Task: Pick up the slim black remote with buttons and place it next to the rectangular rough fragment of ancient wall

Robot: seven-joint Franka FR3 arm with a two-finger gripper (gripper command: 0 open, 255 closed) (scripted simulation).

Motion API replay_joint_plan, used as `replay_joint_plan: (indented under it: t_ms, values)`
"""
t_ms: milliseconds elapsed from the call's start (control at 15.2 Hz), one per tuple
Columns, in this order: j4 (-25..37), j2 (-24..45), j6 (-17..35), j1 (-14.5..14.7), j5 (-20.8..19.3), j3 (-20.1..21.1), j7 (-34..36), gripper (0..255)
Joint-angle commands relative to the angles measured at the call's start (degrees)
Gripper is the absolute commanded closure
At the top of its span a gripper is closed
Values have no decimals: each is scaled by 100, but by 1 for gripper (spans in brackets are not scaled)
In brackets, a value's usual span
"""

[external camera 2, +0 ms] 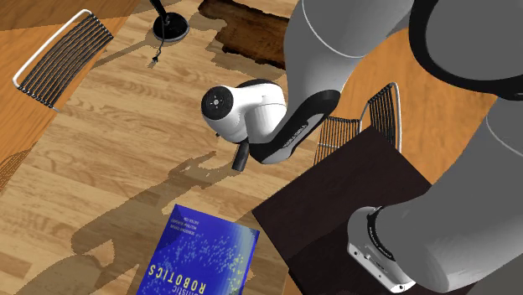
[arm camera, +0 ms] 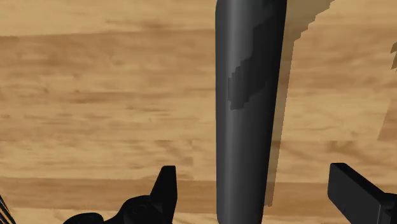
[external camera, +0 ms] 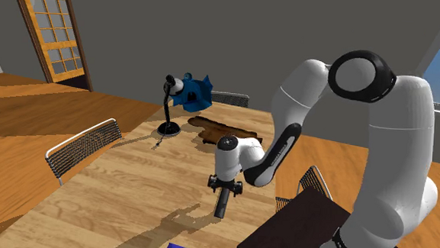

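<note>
One white robot arm (external camera: 378, 149) with dark joints is reaching down from its dark box stand (external camera 2: 335, 201) over a light wooden plank table (external camera: 116, 191). Its black fingers (arm camera: 167, 191) are pointing at the boards near the table edge closest to the stand. The fingers are standing wide apart, and a slim, smooth black remote (arm camera: 245, 76) is running lengthwise through the gap between them, with neither finger touching it. The remote's shadow is falling on the wood close beside it. Farther along the table, a flat, rough-edged dark brown slab (external camera: 226, 133) is lying well apart from the hand. Near the slab, a black gooseneck desk lamp with a blue shade (external camera: 183, 95) is standing. A blue book with "Robotics" on its cover (external camera 2: 201, 256) is lying at the table's near end, and wire-mesh chairs (external camera: 80, 148) are standing along its sides.
</note>
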Motion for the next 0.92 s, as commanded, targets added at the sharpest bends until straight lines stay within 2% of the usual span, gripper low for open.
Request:
replay_joint_plan:
  t_ms: [0,396,858]
  values:
    - [144,216,31,126,-248,-172,275,0]
    - [396,689,196,315,-766,-511,650,0]
    - [395,688,196,314,-765,-511,649,0]
